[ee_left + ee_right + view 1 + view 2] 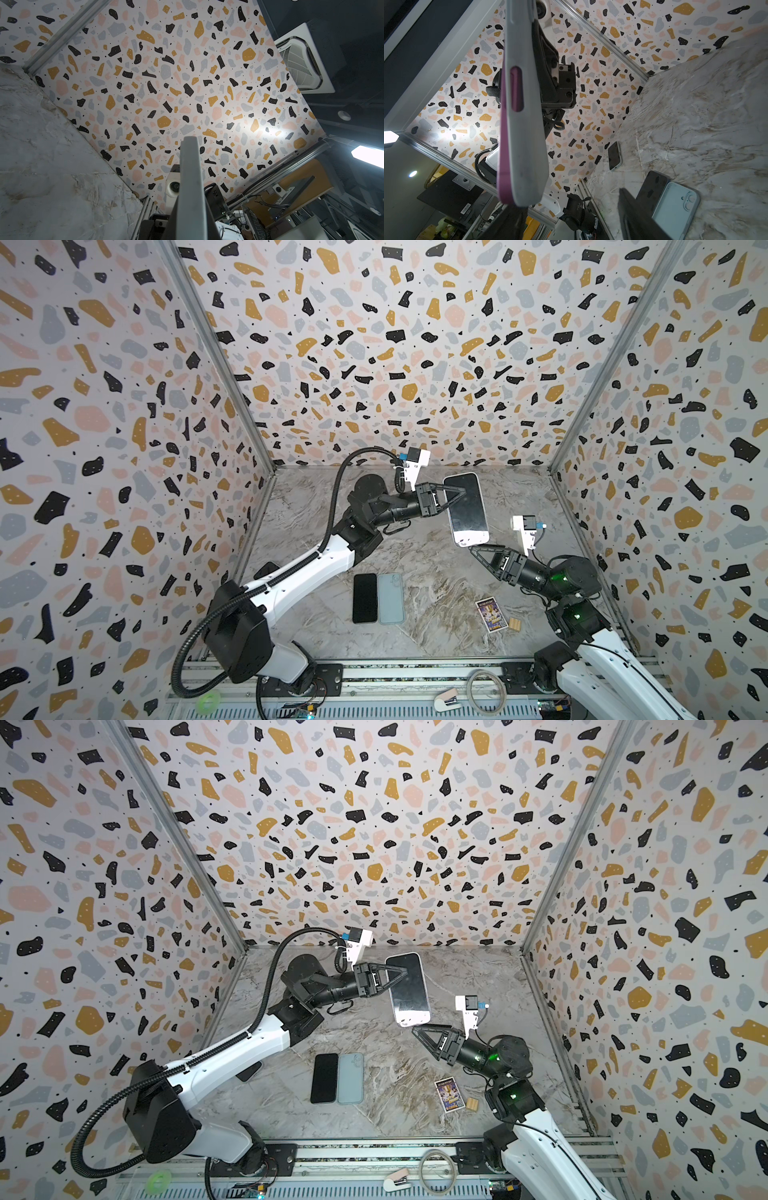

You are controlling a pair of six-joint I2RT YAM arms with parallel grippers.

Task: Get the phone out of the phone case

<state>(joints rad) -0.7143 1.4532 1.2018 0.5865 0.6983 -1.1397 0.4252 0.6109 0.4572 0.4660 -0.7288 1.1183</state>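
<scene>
Above the marble-patterned worktop [419, 556], my left tool [460, 492] is clamped on the pale grey soft phone case [468, 506] with the purple phone [502, 166] inside. My right tool [478, 559] gapes just under its near end. Pulling there could twist that pinch loose and drop both.

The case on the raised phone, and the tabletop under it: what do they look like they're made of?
Grey case: likely silicone or soft-touch plastic; matte, no glare, rounded edges, faint scuffs.
Tabletop: marble look, grey with brown veining and a dull sheen; real stone or printed laminate cannot be told apart here.
</scene>
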